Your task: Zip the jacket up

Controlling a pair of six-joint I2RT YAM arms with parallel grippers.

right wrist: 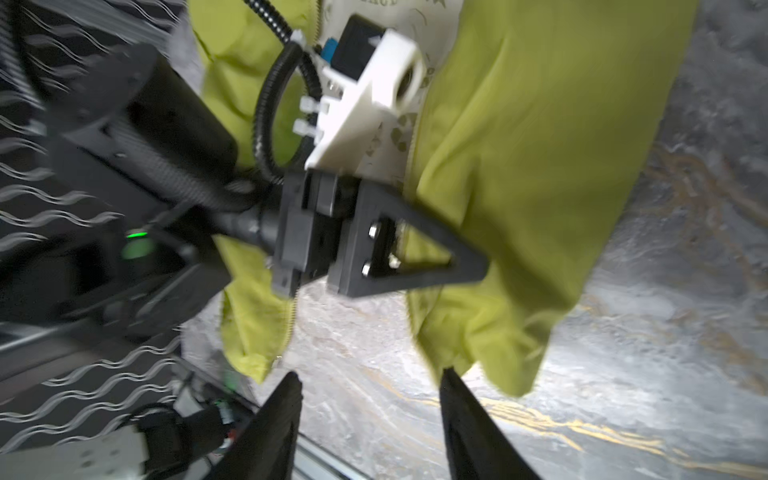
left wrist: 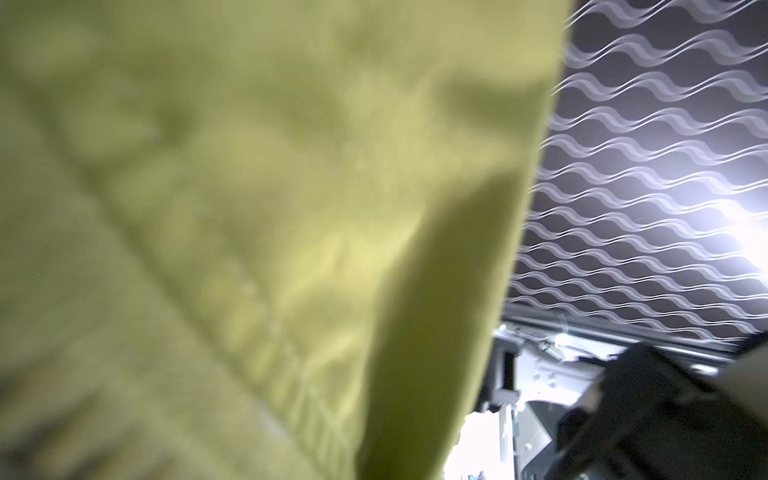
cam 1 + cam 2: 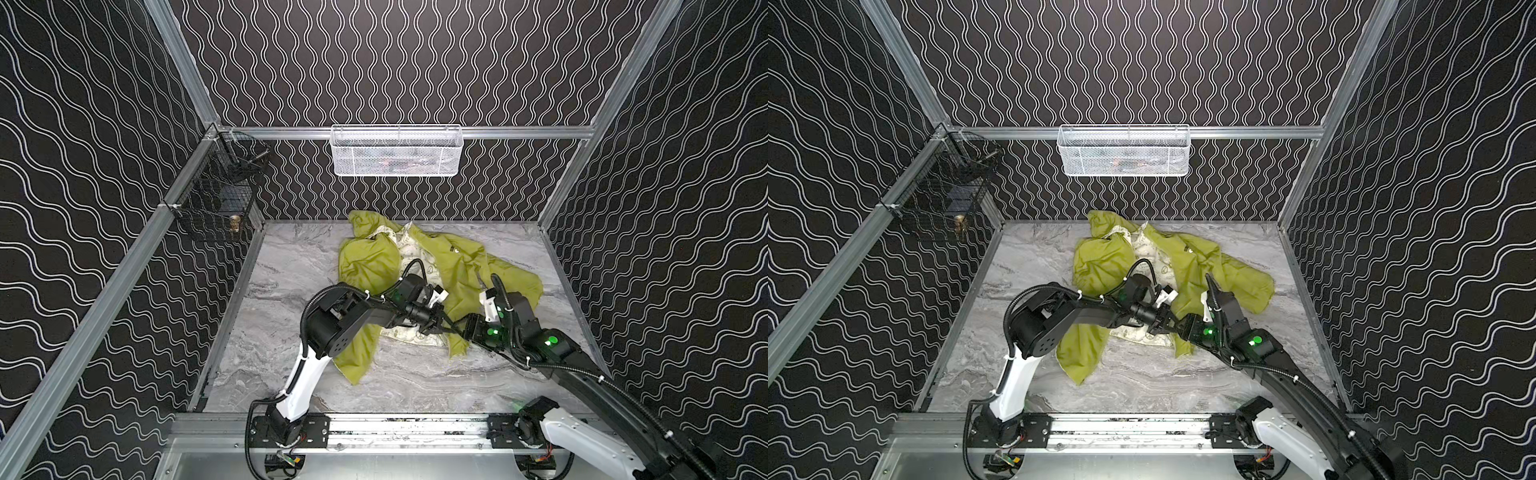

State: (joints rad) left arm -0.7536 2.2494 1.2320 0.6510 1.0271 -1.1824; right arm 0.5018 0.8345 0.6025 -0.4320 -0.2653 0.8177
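The jacket (image 3: 457,266) lies on the table (image 3: 286,332) before the basket (image 3: 395,154).

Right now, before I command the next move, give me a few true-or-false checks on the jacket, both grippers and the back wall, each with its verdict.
1. The jacket is zipped shut. False: it lies open on the table, with its cream lining showing.
2. The left gripper is shut on the jacket's yellow-green fabric. True.
3. The right gripper grips the jacket's hem. False: it is open, with nothing between its jaws.
4. A white mesh basket hangs on the back rail. True.
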